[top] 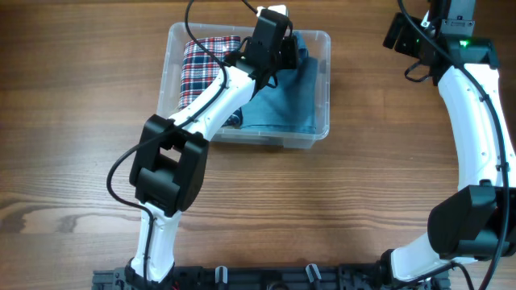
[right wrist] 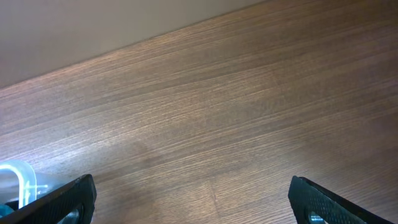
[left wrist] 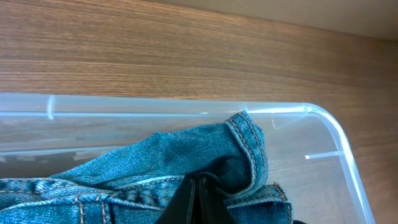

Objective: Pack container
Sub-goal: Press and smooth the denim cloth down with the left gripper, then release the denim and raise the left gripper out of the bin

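Note:
The clear plastic container [top: 321,42] sits at the table's upper middle. Inside lie a red-and-white plaid garment [top: 206,58] on the left and blue jeans [top: 284,95] on the right. My left gripper [top: 284,50] reaches into the container's far right part. In the left wrist view its fingers [left wrist: 198,198] are shut on a fold of the jeans [left wrist: 186,149], with the container's far rim [left wrist: 155,107] just behind. My right gripper [right wrist: 193,199] is open and empty above bare table to the right of the container; in the overhead view it sits at the top right [top: 403,32].
The wooden table [top: 339,209] surrounds the container on all sides. A corner of the container [right wrist: 18,177] shows at the lower left of the right wrist view. The arm bases stand at the table's front edge.

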Tool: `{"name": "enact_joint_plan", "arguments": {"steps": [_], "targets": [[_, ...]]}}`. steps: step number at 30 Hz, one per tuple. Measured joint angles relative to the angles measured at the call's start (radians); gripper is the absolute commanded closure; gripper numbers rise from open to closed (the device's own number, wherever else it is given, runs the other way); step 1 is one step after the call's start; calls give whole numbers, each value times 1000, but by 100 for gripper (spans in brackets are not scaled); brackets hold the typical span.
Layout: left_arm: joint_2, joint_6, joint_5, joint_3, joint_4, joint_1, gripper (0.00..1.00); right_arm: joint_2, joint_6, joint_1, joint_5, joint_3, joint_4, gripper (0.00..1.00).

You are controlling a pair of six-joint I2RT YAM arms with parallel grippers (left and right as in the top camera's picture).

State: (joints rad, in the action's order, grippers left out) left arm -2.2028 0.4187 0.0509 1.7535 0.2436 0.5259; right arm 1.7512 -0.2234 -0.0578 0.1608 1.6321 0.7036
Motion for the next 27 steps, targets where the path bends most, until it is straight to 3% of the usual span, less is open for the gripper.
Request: {"name": "enact_joint_plan", "arguments": {"steps": [4, 6, 12, 14, 18, 21, 27], "targets": [[0, -6, 2, 0, -7, 10, 86, 0, 0, 0, 0, 0, 0, 0], [0, -8, 5, 0, -27, 17, 75, 0, 0, 0, 0, 0, 0, 0], [5, -14, 31, -2, -72, 24, 69, 0, 0, 0, 0, 0, 0, 0], [19, -13, 41, -7, -70, 26, 47, 0, 0, 0, 0, 0, 0, 0], [80, -12, 56, -11, -50, 32, 32, 0, 0, 0, 0, 0, 0, 0], [119, -18, 67, -11, -49, 34, 11, 0, 0, 0, 0, 0, 0, 0], [220, -14, 111, -12, 18, 34, 11, 0, 0, 0, 0, 0, 0, 0]]}}
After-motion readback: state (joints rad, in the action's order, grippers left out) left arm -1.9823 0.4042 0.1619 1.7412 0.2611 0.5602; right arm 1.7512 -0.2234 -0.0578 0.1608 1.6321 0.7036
